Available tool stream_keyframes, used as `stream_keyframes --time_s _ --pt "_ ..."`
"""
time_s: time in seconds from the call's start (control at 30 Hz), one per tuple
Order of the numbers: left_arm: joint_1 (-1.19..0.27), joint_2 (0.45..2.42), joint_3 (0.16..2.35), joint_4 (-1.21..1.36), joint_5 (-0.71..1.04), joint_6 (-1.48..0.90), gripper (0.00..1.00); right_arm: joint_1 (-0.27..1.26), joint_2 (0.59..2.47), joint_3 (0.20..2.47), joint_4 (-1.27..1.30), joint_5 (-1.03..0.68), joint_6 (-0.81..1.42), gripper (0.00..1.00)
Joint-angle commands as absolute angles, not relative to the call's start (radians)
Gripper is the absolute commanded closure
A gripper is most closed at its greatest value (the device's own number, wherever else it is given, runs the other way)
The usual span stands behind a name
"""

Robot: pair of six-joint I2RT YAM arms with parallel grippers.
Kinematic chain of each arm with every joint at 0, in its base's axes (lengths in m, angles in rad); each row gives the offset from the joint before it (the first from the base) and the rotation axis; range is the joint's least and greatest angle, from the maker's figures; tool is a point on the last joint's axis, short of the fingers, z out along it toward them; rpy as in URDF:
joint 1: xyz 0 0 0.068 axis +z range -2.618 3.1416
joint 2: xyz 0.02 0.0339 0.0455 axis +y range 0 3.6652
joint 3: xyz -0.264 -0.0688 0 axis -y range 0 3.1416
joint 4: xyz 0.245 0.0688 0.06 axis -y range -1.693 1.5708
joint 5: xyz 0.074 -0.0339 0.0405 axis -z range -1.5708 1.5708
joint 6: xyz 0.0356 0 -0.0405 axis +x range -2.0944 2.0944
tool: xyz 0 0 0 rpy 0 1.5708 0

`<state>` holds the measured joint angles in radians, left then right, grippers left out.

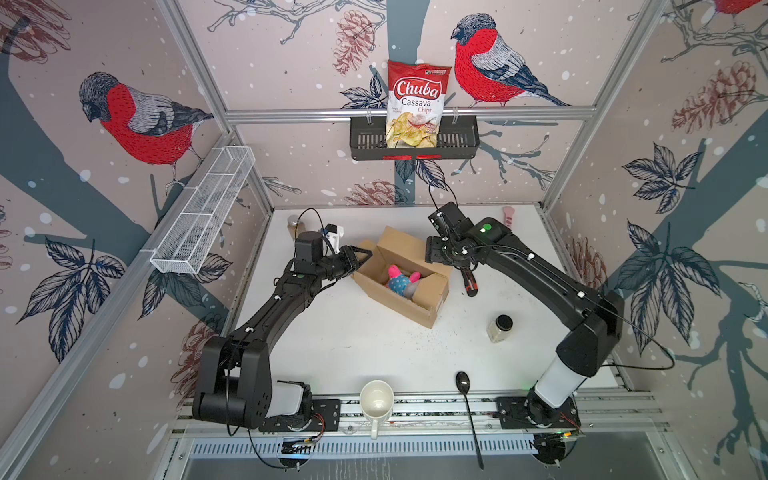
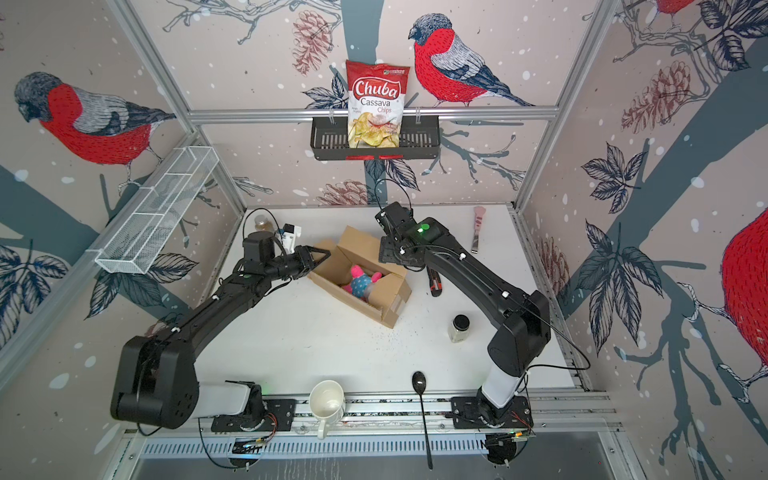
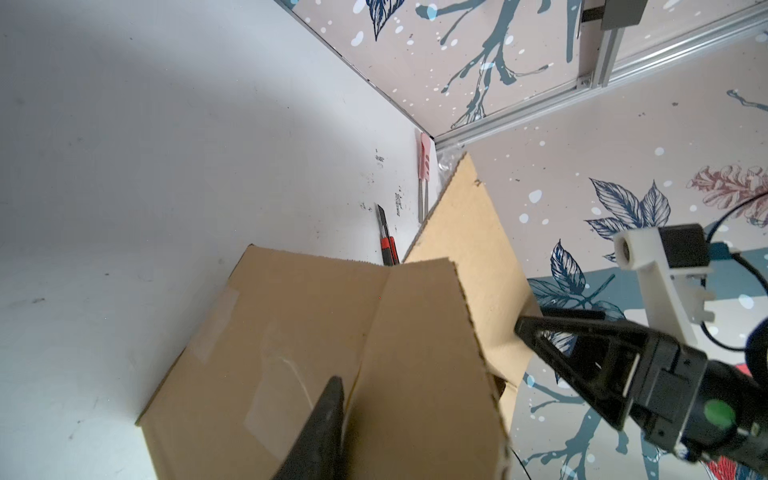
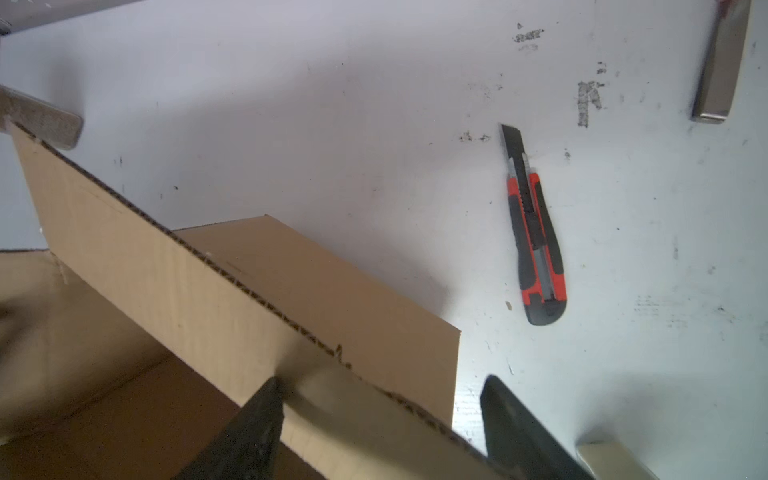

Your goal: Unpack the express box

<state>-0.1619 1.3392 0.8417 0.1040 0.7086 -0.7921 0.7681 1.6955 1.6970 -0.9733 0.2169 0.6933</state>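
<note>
Box loc: express box point(image 1: 395, 301) sits mid-desk point(image 1: 332, 340), a bit far of centre and skewed. Flaps up, top open. Plush toy point(image 1: 401, 282) lies inside, around the middle.
Box feel (est.): light corrugated card, prob. near empty bar the toy. Panels look stiff, but flaps hinge at the creases and would buckle if squeezed hard. Clear tape patches look slick. Likely to skid on the smooth desk if tugged from one side only.
Where to grip (est.): a flap rim close to its crease, or a side wall, pinched across the thickness. One arm braces while the other goes in. Toy looks soft, so pinch it mid-body.
L end effector point(image 1: 360, 254): at the box's left end, fingers point(image 3: 328, 415) apart w/ the near long flap between them. No clamp evident.
R end effector point(image 4: 382, 380): over the far long flap, right part. Fingers apart w/ the flap's rim running between them, one on the box-interior side, one on the desk side. Not clamped.
Box vs end effectors: box lies between the two, each straddling a flap. Neither is at the toy.
Nearby: utility knife point(image 4: 536, 245) on the desk just right of the box, apart from it.
</note>
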Motion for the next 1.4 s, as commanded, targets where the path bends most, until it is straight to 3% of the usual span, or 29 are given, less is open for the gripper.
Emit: stream_keyframes --time_s 0.0,0.53,0.8,0.97,1.07,1.17,1.27,1.33,1.37 --pt "-0.169 1.301 0.859 0.138 0.625 -0.856 0.67 0.781 1.651 1.673 -0.964 0.276 0.737 0.27" --pt "-0.192 1.233 0.946 0.027 0.436 -0.901 0.67 0.716 1.637 1.804 -0.973 0.239 0.595 0.25" --pt "-0.193 1.197 0.915 0.010 0.425 -0.897 0.65 0.723 1.592 1.739 -0.975 0.213 0.609 0.25" --pt "-0.193 1.173 0.992 -0.101 0.389 -0.815 0.50 0.721 1.534 1.637 -0.906 0.190 0.616 0.25" --pt "-0.193 1.194 1.173 -0.246 0.366 -0.679 0.42 0.706 1.493 1.546 -0.836 0.158 0.615 0.26" --pt "-0.198 1.271 1.360 -0.394 0.440 -0.551 0.41 0.681 1.458 1.471 -0.785 0.129 0.615 0.25" --pt "-0.285 1.359 1.493 -0.528 0.397 -0.435 0.41 0.646 1.416 1.385 -0.724 0.095 0.614 0.29" --pt "-0.358 1.429 1.567 -0.604 0.351 -0.381 0.43 0.621 1.391 1.329 -0.679 0.055 0.614 0.44" --pt "-0.394 1.466 1.599 -0.633 0.336 -0.360 0.46 0.609 1.383 1.305 -0.657 0.027 0.612 0.59"
